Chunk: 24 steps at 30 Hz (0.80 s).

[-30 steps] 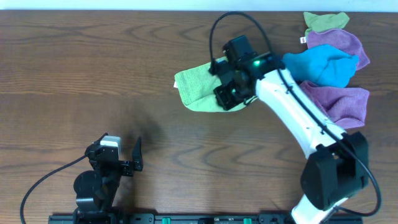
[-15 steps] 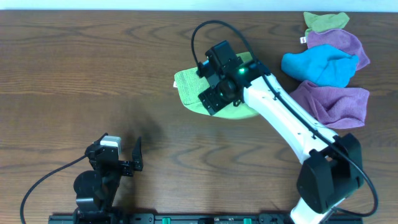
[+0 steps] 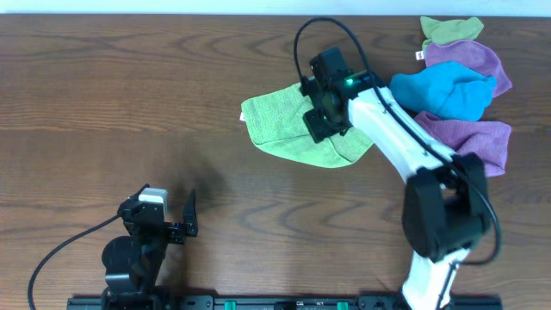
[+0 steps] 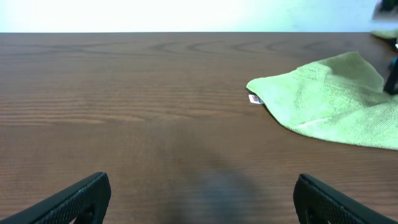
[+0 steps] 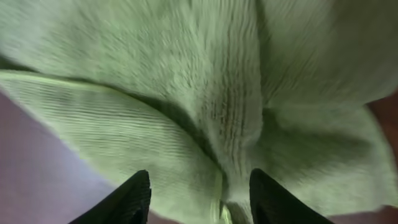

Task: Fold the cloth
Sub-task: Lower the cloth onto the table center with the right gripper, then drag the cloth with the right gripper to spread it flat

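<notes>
The green cloth (image 3: 280, 125) lies rumpled on the brown table, right of centre at the back. It also shows at the right of the left wrist view (image 4: 329, 99). My right gripper (image 3: 323, 112) hovers low over the cloth's right part. In the right wrist view its two fingers (image 5: 198, 202) stand apart, with a raised fold of the green cloth (image 5: 230, 112) running between them, so it looks open. My left gripper (image 4: 199, 199) is open and empty over bare table near the front left (image 3: 172, 220).
A pile of other cloths lies at the back right: blue (image 3: 443, 90), purple (image 3: 469, 142) and a light green one (image 3: 449, 30). The right arm reaches across from the front right.
The right gripper swung left over the cloth, then back to the right. The cloth now spreads further toward the front right. The left arm has not moved.
</notes>
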Tool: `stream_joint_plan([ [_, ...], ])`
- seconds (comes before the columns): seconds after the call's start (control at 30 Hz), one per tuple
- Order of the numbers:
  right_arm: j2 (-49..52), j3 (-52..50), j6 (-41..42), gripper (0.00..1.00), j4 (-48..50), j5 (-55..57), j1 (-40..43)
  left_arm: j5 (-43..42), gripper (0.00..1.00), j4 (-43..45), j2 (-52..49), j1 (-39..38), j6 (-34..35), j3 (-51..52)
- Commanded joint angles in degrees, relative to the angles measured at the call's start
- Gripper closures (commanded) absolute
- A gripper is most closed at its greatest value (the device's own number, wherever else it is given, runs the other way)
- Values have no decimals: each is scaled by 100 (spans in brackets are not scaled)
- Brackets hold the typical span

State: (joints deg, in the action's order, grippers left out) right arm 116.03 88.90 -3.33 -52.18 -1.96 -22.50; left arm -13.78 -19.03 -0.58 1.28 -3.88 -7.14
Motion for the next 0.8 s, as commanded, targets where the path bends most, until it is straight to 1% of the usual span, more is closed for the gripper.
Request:
stream_joint_plan([
  [0.0,201,13,7,50,-114,-149,0,-68,5,-13,33,-20,-20,129],
  [0.1,299,11,7,55,-223,-146,-2,-68,5,-15,33,-20,-20,129],
  [0.2,376,11,4,73,-299,-149,4,-68,5,-15,33,-20,-22,129],
  [0.27,400,11,7,82,-428,-155,-4,-68,5,-15,33,-20,-20,129],
  [0.4,398,11,7,84,-691,-433,-35,-68,5,-15,33,-20,-22,129],
  [0.43,398,11,9,86,-767,-520,-44,-68,5,-13,33,-20,-22,129],
  [0.5,398,11,9,95,-970,-780,-57,-68,5,-15,33,-20,-22,129],
  [0.53,398,11,9,98,-1032,-896,-74,-68,5,-15,33,-20,-22,129],
  [0.77,396,11,4,99,-1346,-1685,-382,-68,5,-15,33,-20,-20,129],
])
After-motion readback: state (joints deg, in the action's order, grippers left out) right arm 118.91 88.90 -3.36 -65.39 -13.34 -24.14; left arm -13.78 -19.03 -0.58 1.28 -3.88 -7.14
